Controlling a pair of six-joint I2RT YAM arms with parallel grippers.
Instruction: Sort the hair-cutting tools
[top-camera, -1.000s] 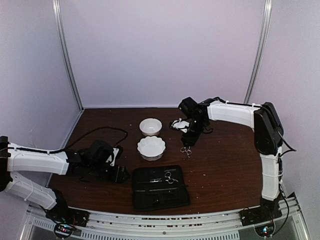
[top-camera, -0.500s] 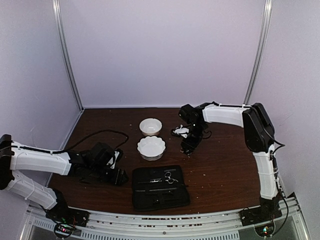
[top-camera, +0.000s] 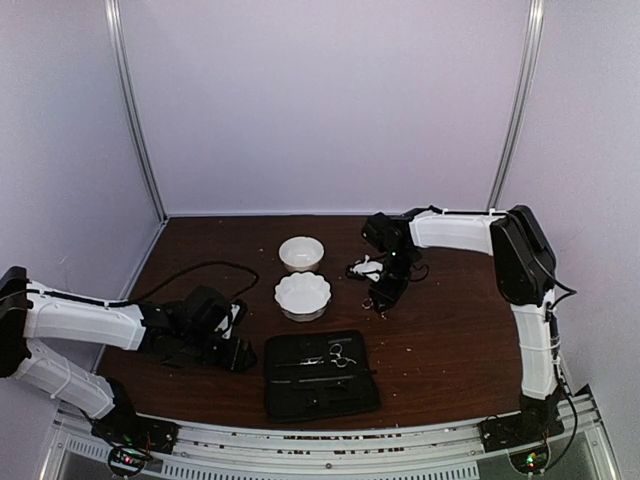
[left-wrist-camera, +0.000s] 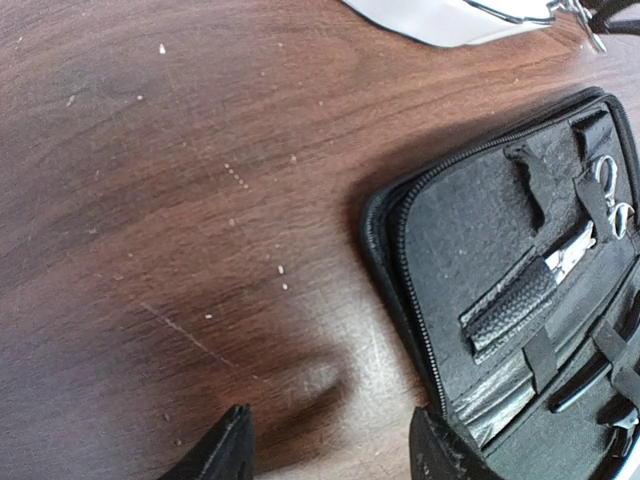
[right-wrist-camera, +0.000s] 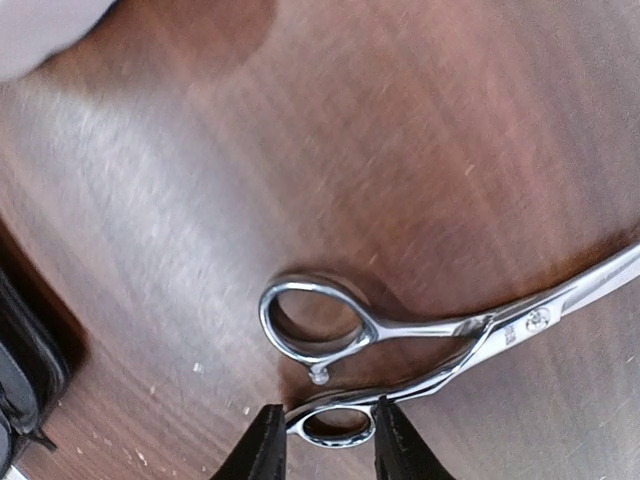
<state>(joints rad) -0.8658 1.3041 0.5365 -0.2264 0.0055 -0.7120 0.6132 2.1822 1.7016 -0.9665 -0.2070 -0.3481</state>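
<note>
- Right fingers (right-wrist-camera: 262, 448) pinch one ring of slim silver metal scissors (right-wrist-camera: 505, 333) on the brown counter (right-wrist-camera: 420, 130).
- Left fingers (left-wrist-camera: 225, 452) apart, flat black case (left-wrist-camera: 480, 230) beside one.

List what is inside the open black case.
Strapped in the case: silver scissors, their blades partly covered by a black strap, and a thin black stick lower down. Whatever lies under the straps cannot be seen.

Dark wooden table (top-camera: 450, 340); pale lilac walls (top-camera: 320, 100), seemingly fabric.
</note>
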